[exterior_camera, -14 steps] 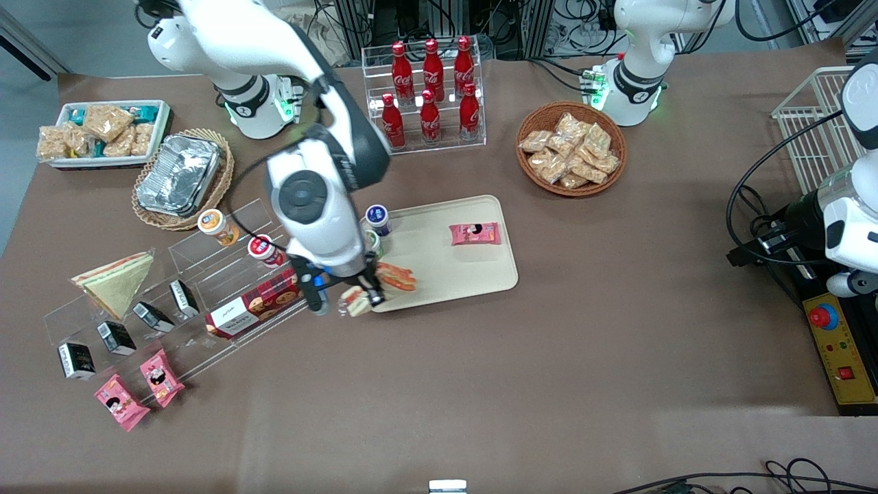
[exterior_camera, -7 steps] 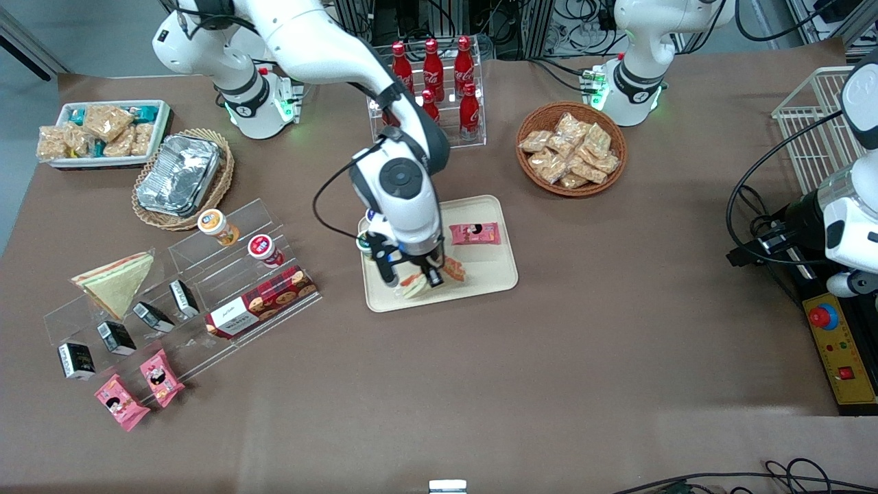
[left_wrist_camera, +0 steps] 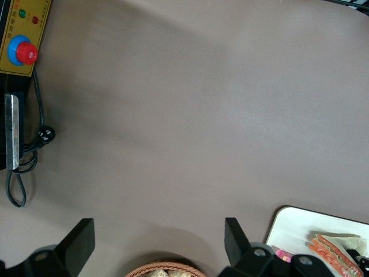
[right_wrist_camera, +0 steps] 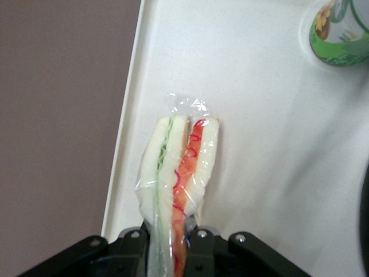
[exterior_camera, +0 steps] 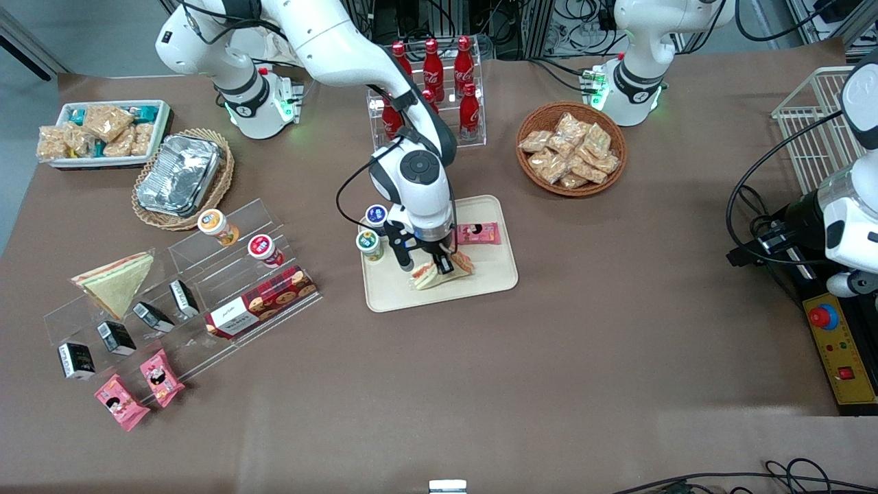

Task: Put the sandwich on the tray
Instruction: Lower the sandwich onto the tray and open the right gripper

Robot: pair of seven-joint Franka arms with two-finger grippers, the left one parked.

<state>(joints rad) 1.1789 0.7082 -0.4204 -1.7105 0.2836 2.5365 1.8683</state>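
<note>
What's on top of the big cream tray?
On the cream plastic tray: a pink snack packet, two small lidded cups, and the clear-wrapped sandwich wedge, pinched by the gripper. The arm hides part of the tray.

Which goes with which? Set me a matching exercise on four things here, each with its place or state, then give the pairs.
Things:
1. sandwich
2. pink snack packet
3. green-lidded cup
4. end effector

Places or states:
A. standing at the tray's edge toward the working arm's end, beside a blue-lidded cup
B. shut on the wrapped wedge, over the tray
C. held on edge above the tray, layers showing
D. lying flat on the tray, farther from the front camera than the sandwich

Pairs: 1-C, 2-D, 3-A, 4-B
</note>
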